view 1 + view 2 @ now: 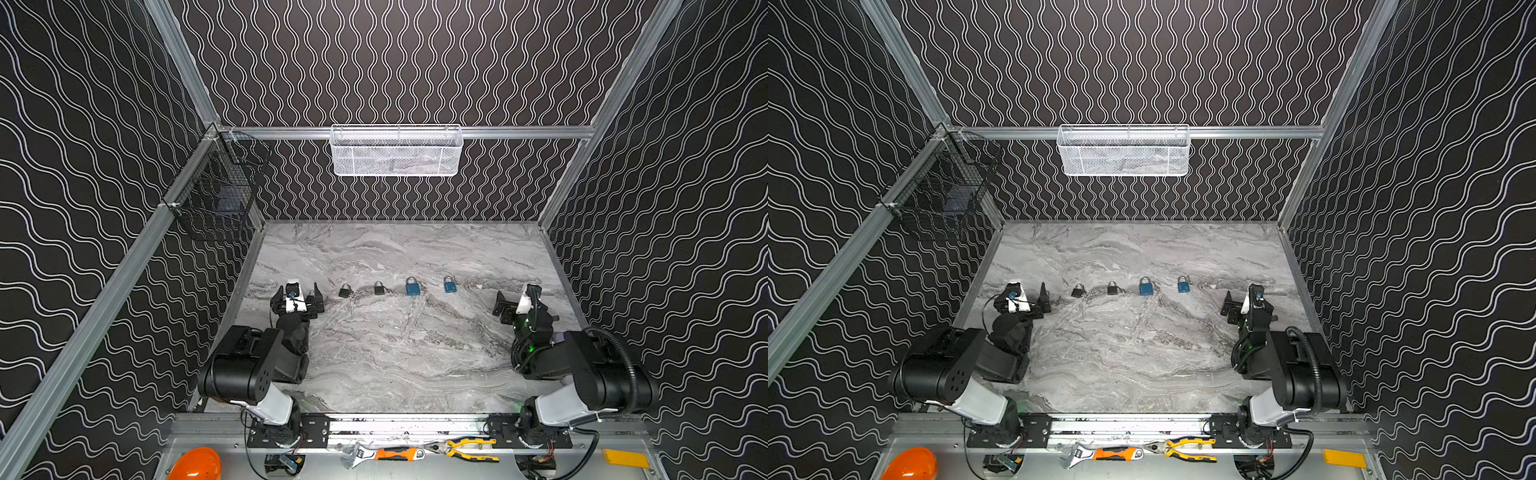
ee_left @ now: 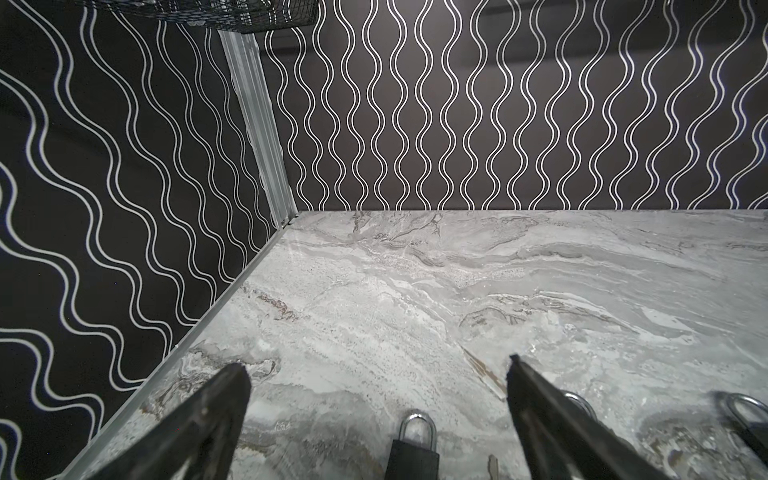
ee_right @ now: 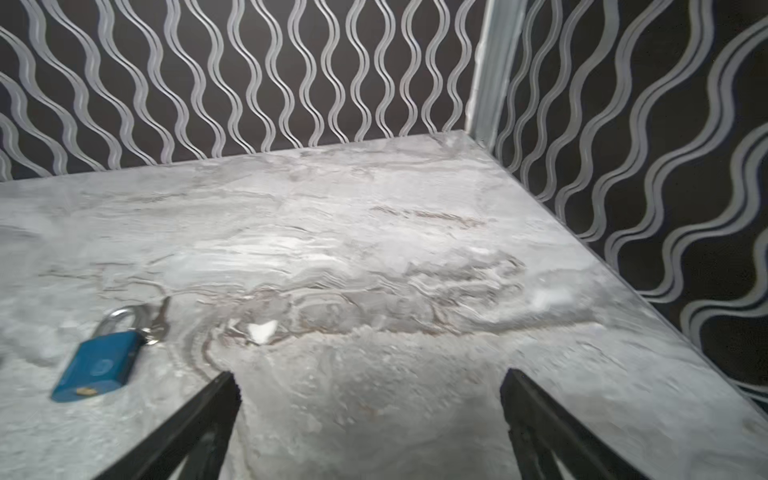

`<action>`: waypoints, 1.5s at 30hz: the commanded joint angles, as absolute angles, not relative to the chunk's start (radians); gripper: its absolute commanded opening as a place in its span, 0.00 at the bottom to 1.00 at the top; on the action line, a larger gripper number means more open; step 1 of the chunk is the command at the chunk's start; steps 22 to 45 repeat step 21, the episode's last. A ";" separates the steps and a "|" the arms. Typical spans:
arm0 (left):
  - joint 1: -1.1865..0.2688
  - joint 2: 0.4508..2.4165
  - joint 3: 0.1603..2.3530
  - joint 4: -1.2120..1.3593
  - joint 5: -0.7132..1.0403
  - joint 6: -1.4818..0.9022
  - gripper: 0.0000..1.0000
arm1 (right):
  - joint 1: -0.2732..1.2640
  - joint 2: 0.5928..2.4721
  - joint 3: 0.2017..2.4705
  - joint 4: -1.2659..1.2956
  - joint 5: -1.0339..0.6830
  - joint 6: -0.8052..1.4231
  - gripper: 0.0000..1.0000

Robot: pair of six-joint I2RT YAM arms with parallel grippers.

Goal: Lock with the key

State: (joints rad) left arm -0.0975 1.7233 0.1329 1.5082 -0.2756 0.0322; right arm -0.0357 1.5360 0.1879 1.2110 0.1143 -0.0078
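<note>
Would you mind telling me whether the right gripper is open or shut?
Open. In the wrist view the right gripper has its fingers wide apart above the table, with nothing between them.

- Bench (image 1: 395, 353): grey-white marble veining.
- Walls (image 1: 415, 62): black, white wavy lines.
- Black padlocks (image 1: 345, 291) at 9 o'clock of blue padlocks (image 1: 413, 287); silver shackles.
- White basket (image 1: 396, 160): mesh, 12 o'clock.
- Black basket (image 1: 216, 199): wire, 10 o'clock.
- Helmet (image 1: 195, 463): orange, 7 o'clock.
- Pliers (image 1: 473, 457): yellow-black handles.
</note>
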 commanded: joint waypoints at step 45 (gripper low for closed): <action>-0.094 1.662 0.316 1.135 -0.270 0.036 0.99 | -0.038 1.539 0.267 1.164 0.102 0.006 1.00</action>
